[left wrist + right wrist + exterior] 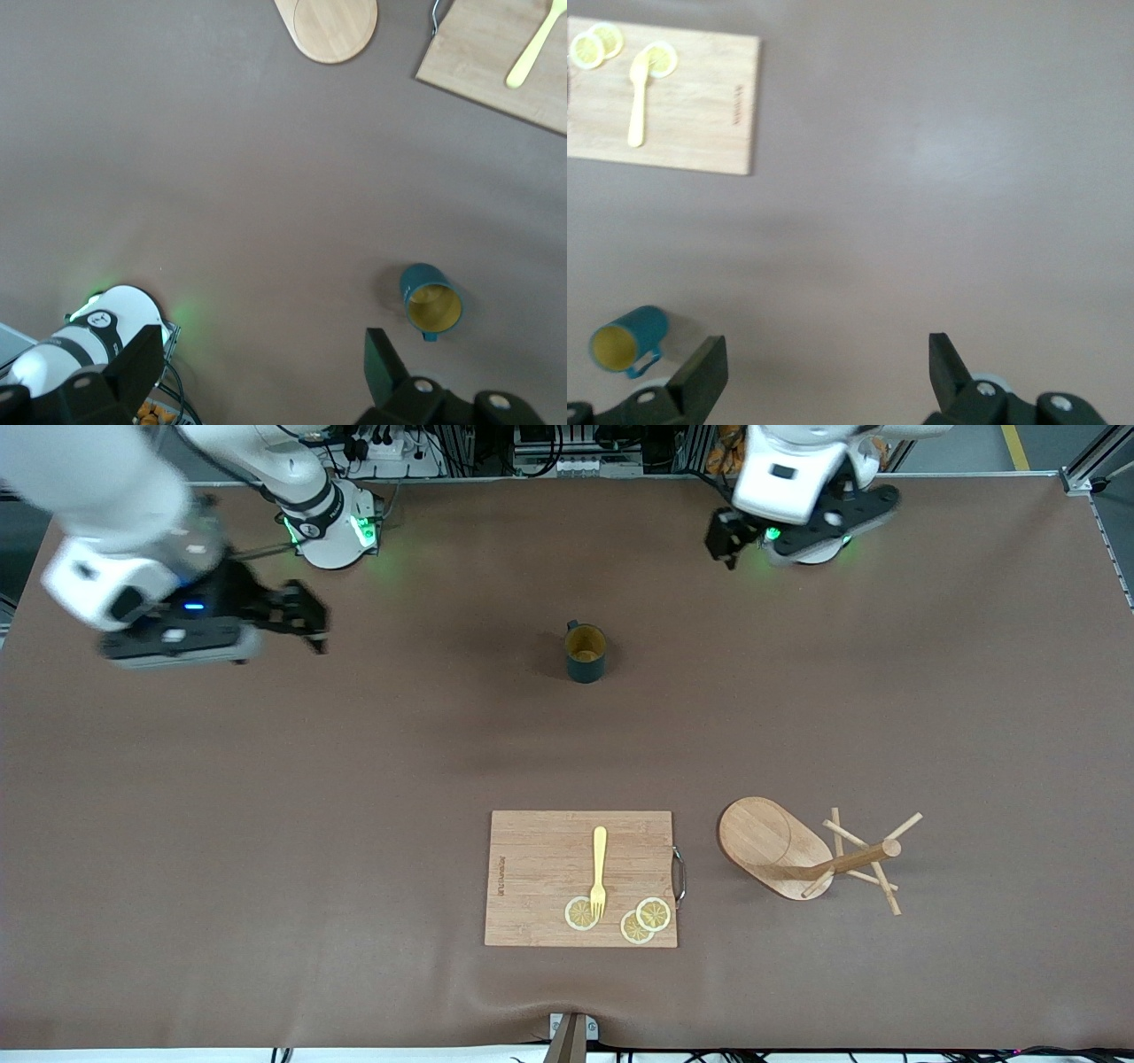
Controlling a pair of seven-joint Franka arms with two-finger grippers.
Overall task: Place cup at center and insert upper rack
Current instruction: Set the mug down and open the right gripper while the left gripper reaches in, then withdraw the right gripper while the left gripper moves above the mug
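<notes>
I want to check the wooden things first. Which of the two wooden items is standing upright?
The mug tree, toward the left arm's end: its post stands upright and its oval base lies flat on the table. The cutting board beside it lies flat.

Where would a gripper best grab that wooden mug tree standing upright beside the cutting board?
Probably the round post of the mug tree, coming from the side. The tree stands upright, so the post rises over the table between the oval base and the crossing pegs. That bare stretch looks slim enough for two fingers; the base is wide and the pegs thin.
</notes>
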